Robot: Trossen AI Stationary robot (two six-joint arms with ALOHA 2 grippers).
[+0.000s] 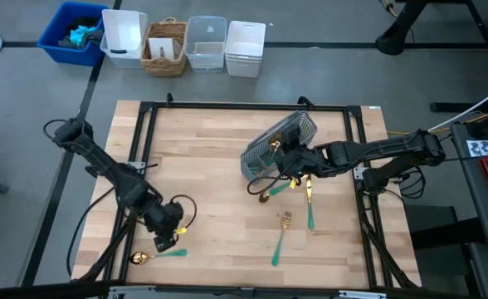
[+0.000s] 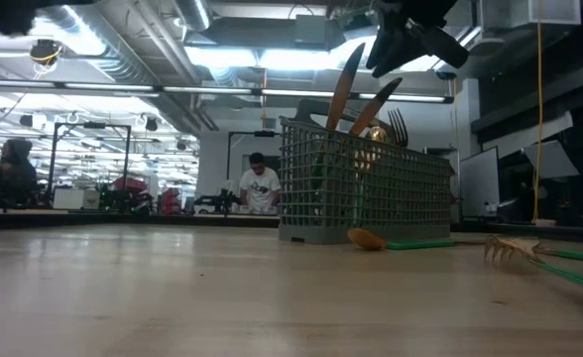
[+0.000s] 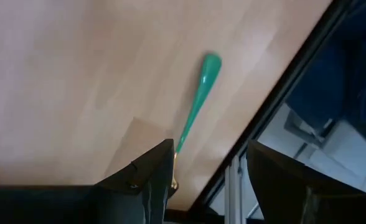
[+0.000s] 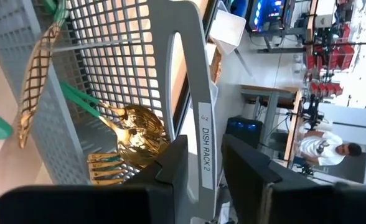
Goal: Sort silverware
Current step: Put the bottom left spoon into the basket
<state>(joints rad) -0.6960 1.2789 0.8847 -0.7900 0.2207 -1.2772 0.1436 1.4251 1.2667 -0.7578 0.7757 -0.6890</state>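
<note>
Silverware sits partly in the caddy (image 1: 279, 148), whose rim the right gripper (image 1: 287, 159) hovers above, with a fork (image 1: 282, 236) and others lying near it, while the left gripper (image 1: 166, 238), fingers apart, hovers over a spoon (image 1: 155, 256) well away.

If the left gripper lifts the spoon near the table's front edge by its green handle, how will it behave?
The spoon looks rigid, so it probably will not bend. Its slim, smooth teal handle may slip or twist between the left gripper's open fingers. The gold bowl likely outweighs the handle, so it may tip downward.
</note>
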